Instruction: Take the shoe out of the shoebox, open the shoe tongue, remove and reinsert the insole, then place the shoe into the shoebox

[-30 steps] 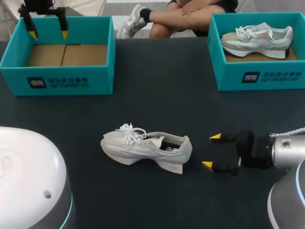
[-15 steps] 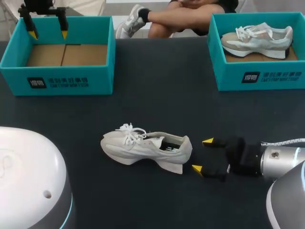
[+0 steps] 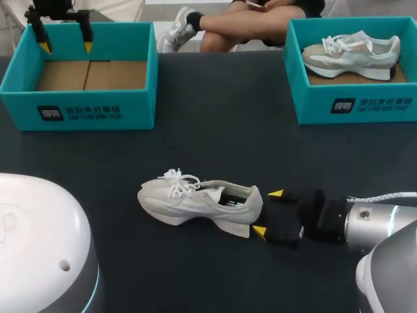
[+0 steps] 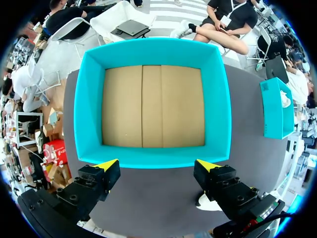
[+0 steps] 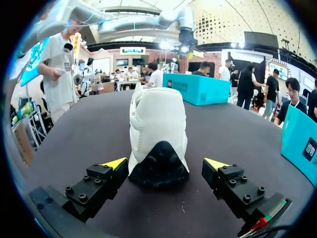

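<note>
A white sneaker [image 3: 199,201] lies on the dark table with its toe to the left and its heel to the right. My right gripper [image 3: 267,212] stands open right at the heel, one yellow tip on each side of it. In the right wrist view the sneaker's heel [image 5: 157,141] sits just ahead of the open right gripper [image 5: 167,163], between its fingertips without contact. An empty teal shoebox [image 3: 81,75] stands at the back left. My left gripper [image 3: 64,46] hangs open over its far rim. The left wrist view looks down into this shoebox [image 4: 152,105] past the open left gripper [image 4: 158,164].
A second teal box [image 3: 352,72] at the back right holds another light sneaker [image 3: 352,55]. Its edge [image 4: 275,106] also shows in the left wrist view. In the right wrist view a teal box [image 5: 195,88] stands beyond the shoe.
My right gripper has slid left across the table toward the sneaker's heel, ending with its tips beside it. The left arm and the shoe have stayed put.
</note>
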Action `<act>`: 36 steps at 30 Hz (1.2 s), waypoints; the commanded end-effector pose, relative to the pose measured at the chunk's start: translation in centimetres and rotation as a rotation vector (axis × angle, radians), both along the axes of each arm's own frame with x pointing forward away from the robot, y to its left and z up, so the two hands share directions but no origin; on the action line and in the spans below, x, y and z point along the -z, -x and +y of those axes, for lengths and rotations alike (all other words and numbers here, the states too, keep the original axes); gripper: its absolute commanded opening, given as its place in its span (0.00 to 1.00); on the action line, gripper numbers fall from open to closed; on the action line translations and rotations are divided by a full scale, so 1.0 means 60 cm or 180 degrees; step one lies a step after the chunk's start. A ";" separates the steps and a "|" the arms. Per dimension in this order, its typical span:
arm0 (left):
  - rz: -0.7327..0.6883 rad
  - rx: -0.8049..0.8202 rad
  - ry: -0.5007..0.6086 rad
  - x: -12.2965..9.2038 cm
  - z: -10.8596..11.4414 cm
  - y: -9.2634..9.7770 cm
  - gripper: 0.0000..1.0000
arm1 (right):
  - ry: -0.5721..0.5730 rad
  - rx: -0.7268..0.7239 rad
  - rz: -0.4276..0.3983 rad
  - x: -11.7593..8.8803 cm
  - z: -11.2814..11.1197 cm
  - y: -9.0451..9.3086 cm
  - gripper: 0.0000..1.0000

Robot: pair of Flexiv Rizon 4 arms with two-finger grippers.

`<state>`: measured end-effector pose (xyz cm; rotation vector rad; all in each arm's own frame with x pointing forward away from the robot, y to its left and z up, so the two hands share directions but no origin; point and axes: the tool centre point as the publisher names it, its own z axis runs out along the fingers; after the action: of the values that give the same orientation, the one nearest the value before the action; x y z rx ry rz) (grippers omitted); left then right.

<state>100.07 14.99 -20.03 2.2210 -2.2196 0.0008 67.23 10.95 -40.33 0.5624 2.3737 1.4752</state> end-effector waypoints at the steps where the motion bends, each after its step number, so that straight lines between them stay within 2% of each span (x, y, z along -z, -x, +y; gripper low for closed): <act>1: 0.0000 0.0000 -0.0003 0.000 0.000 0.000 1.00 | 0.0042 -0.0062 0.0036 0.001 0.021 -0.013 1.00; 11: 0.0000 0.0000 -0.0003 0.000 0.000 0.000 1.00 | 0.0018 -0.0177 0.0048 0.002 0.052 -0.025 1.00; 31: 0.0000 0.0000 -0.0003 0.000 0.000 0.000 1.00 | -0.0039 -0.0230 0.0116 0.010 0.094 -0.021 1.00; 32: 0.0000 0.0000 -0.0003 0.000 0.000 0.000 1.00 | -0.0039 -0.0230 0.0115 0.011 0.095 -0.021 0.88; 33: 0.0000 0.0000 -0.0003 0.000 0.000 0.000 1.00 | -0.0035 -0.0227 0.0113 0.011 0.095 -0.021 0.49; 34: 0.0000 0.0000 -0.0003 0.000 0.000 0.000 1.00 | -0.0031 -0.0225 0.0112 0.011 0.096 -0.021 0.44; 36: 0.0000 0.0000 -0.0003 0.000 0.000 0.000 1.00 | -0.0029 -0.0218 0.0110 0.012 0.097 -0.022 0.22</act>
<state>100.07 14.99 -20.03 2.2210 -2.2196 0.0008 68.44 16.15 -41.10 0.5100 2.4277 1.5373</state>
